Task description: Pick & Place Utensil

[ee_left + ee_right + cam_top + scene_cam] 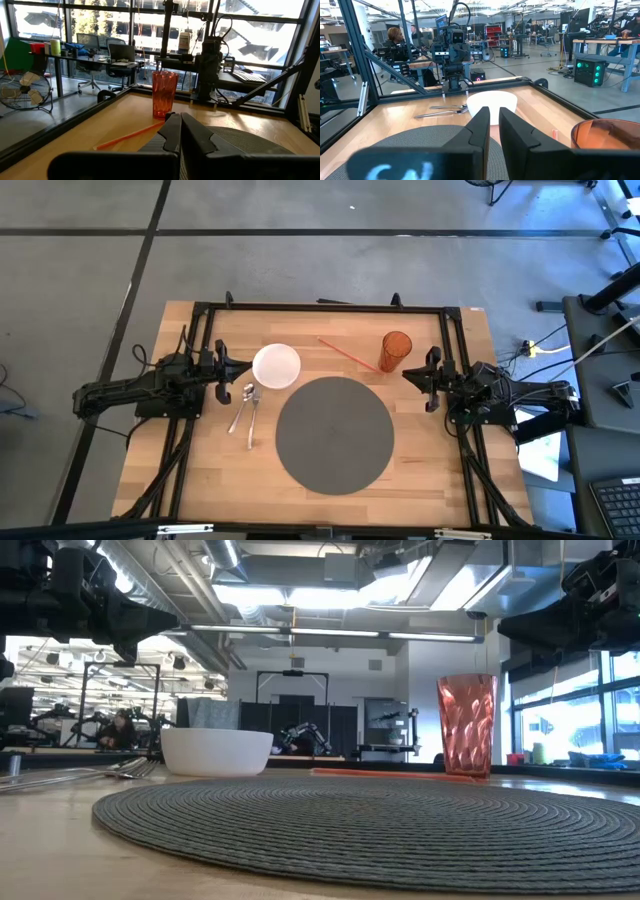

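Two metal utensils, a spoon and a fork (245,406), lie flat side by side on the wooden table, left of the round grey placemat (334,433); the right wrist view shows these utensils (444,110) beyond the white bowl (492,101). My left gripper (228,368) hovers at the table's left side, just left of the white bowl (276,366), fingers shut and empty. My right gripper (410,374) hovers at the right side beside the orange cup (396,351), slightly open and empty.
An orange straw (348,352) lies on the wood between bowl and cup, also seen as a thin straw (131,136) from the left wrist. The orange cup (466,725) stands upright behind the placemat (380,830). A black frame (320,308) borders the table.
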`<state>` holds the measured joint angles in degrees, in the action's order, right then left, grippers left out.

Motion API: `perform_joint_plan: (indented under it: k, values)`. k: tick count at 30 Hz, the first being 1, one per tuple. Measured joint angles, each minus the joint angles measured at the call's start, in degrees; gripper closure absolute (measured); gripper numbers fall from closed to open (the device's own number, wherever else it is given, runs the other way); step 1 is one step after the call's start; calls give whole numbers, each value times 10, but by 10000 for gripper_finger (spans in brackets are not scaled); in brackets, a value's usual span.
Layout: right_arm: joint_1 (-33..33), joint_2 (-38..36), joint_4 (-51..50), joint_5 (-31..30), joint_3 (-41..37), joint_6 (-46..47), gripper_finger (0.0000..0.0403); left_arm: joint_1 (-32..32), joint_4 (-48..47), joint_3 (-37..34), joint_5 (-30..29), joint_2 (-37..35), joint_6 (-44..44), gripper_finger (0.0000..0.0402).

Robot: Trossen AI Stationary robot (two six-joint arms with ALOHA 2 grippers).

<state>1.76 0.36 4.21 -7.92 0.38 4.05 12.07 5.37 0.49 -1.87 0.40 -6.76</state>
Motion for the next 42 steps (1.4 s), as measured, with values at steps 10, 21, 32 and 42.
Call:
perform_joint_plan:
  k: [10, 21, 32, 42]
  values:
    - [0, 0, 0, 0, 0, 0, 360, 0, 0, 0, 0, 0, 0, 400]
    - [0, 0, 0, 0, 0, 0, 360, 0, 0, 0, 0, 0, 0, 400]
    - [0, 0, 5, 0, 0, 0, 360, 0, 7, 0, 0, 0, -2, 400]
    - [0, 0, 25, 0, 0, -2, 360, 0, 4, 41, -54, 55, -3, 400]
